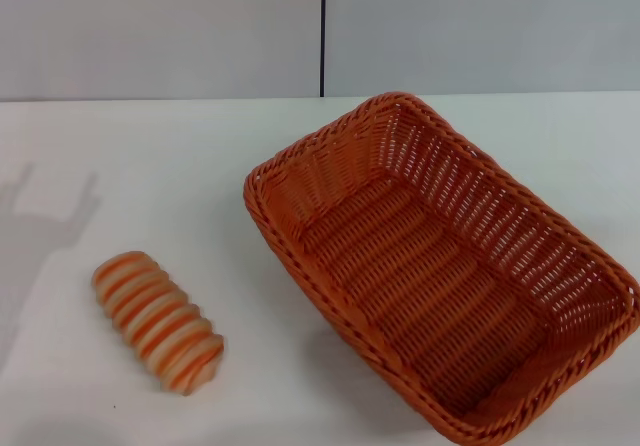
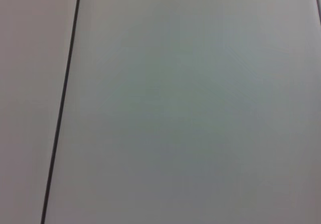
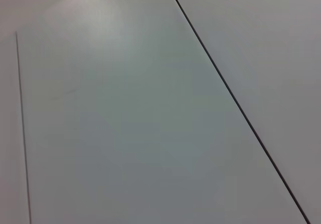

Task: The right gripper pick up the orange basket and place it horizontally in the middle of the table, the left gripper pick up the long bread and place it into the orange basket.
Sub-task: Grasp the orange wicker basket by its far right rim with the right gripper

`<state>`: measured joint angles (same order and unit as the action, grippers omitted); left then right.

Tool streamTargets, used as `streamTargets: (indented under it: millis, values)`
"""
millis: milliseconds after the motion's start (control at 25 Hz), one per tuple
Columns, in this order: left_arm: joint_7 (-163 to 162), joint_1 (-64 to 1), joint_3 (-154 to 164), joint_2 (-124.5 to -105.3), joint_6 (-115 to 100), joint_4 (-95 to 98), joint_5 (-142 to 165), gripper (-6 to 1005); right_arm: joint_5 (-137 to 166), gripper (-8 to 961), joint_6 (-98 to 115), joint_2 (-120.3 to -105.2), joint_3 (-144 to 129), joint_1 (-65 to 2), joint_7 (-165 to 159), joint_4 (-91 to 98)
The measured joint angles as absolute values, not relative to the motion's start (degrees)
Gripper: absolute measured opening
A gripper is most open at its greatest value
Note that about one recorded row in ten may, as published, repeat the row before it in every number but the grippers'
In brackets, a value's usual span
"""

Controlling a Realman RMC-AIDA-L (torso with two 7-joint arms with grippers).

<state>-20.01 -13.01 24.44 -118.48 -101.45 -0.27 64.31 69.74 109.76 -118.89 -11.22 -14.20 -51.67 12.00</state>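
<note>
The orange basket (image 1: 440, 266) lies on the white table (image 1: 150, 146) in the head view, right of centre. It is turned diagonally, one corner toward the back and one reaching the front right edge of the picture, and it holds nothing. The long bread (image 1: 158, 321), striped orange and cream, lies on the table at the front left, apart from the basket. Neither gripper shows in any view. Both wrist views show only flat grey panels with dark seams.
A light grey wall (image 1: 160, 26) with a dark vertical seam stands behind the table. A faint shadow falls on the tabletop at the far left.
</note>
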Motion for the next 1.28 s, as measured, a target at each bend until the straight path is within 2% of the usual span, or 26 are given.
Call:
streamTargets:
  millis: [1040, 1080, 1200, 1280]
  values:
    - [-20.5, -13.1, 24.7, -118.17, -101.4, 0.4, 64.5, 831, 70.0, 779, 109.3, -118.92, -11.2, -14.5, -51.7, 11.8]
    - [-22.7, -13.0, 24.9, -118.06, -101.4, 1.7, 64.6, 831, 70.0, 779, 109.4, -118.91, -11.1, -14.4, -51.7, 11.8]
    - [-45.1, -10.7, 29.4, -117.95, -95.9, 21.7, 67.8, 830, 70.0, 779, 109.4, -118.92, -10.8, -14.0, -51.7, 11.8]
    - [-47.8, -10.5, 29.7, -117.94, -94.8, 24.0, 68.8, 830, 70.0, 779, 109.3, -118.92, -10.8, -13.9, -51.7, 11.7]
